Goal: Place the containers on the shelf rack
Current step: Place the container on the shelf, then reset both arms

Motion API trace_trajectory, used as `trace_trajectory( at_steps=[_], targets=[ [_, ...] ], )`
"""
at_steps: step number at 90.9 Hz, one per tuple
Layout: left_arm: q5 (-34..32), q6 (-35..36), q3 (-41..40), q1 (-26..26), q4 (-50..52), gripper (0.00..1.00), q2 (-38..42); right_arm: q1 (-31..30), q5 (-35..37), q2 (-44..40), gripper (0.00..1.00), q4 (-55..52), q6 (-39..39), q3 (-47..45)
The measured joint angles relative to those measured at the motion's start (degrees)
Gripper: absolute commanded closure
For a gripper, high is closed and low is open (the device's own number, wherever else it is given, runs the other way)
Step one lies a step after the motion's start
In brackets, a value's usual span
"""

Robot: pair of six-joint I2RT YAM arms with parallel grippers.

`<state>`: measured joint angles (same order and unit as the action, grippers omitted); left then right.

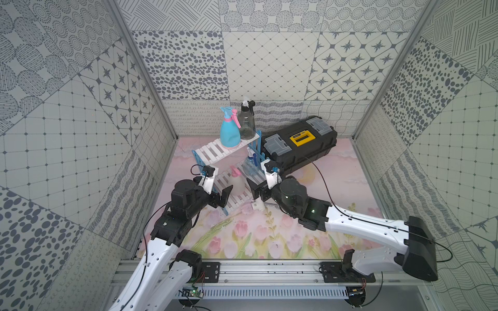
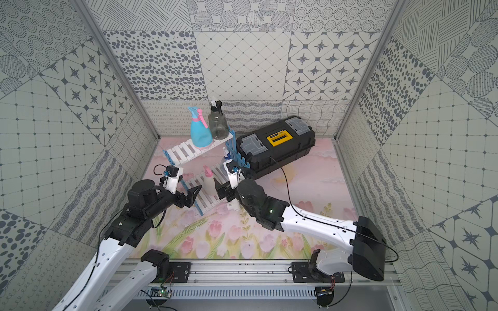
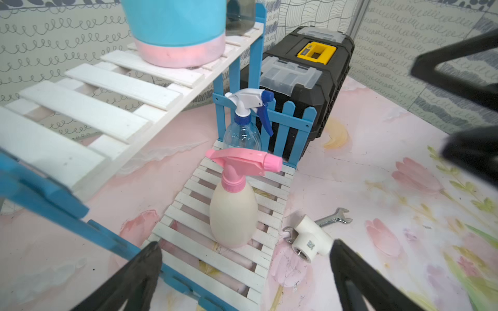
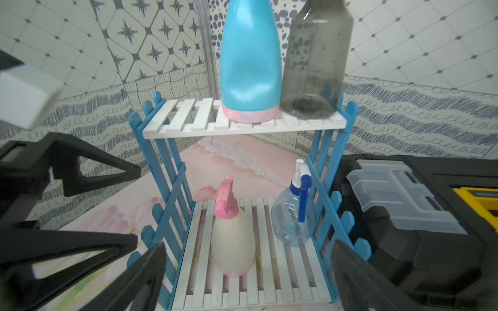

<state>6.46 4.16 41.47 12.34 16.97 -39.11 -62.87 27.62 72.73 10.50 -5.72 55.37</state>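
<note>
Facing your right claw (image 1: 254, 191), cream bottle (image 4: 233, 242) stands upright just ahead on shelf rack (image 4: 285, 280); claw wide open, holds nothing; left claw (image 1: 223, 196) open too; pull straight back

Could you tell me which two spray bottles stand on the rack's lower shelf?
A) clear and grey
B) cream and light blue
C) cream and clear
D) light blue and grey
C: the cream bottle and the clear bottle stand on the lower shelf, the light blue bottle and the grey bottle on the upper shelf.
</note>
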Motion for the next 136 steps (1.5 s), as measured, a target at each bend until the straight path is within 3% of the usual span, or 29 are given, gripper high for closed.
trace_trajectory(
  at_steps=[14,26,39,52,72,84,108,136],
  targets=[
    [-2.78,-2.27,-1.38,-2.40,-1.38,0.01,1.51,1.33,4.24,-11.54,0.03,-2.05,0.15,-5.03],
    [-6.54,-4.74,-2.82,-4.15,-2.89,0.01,2.60,6.82,6.49,-20.90,0.03,-6.97,-0.35,-9.07],
    [-11.17,-8.98,-6.10,-6.51,-5.01,0.01,4.31,19.28,4.79,-30.75,0.03,-14.05,-3.34,-12.33],
    [-15.72,-13.64,-9.81,-9.29,-7.04,0.01,3.85,34.47,-0.55,-35.23,0.03,-20.24,-6.64,-13.38],
    [-21.53,-19.61,-15.34,-12.98,-11.30,0.01,1.62,52.13,-13.25,-33.62,0.03,-25.62,-10.78,-16.06],
    [-23.37,-22.18,-19.91,-14.49,-15.69,0.01,0.22,58.62,-18.84,-30.53,0.03,-26.32,-12.81,-18.23],
    [-23.37,-23.12,-28.35,-15.26,-27.74,0.01,-7.02,64.28,-23.37,-27.04,0.03,-23.93,-13.25,-24.41],
    [-15.50,-19.04,-32.46,-15.43,-51.98,0.01,-29.11,66.51,-24.85,-22.18,0.03,-11.50,-12.39,-32.76]
  ],
)
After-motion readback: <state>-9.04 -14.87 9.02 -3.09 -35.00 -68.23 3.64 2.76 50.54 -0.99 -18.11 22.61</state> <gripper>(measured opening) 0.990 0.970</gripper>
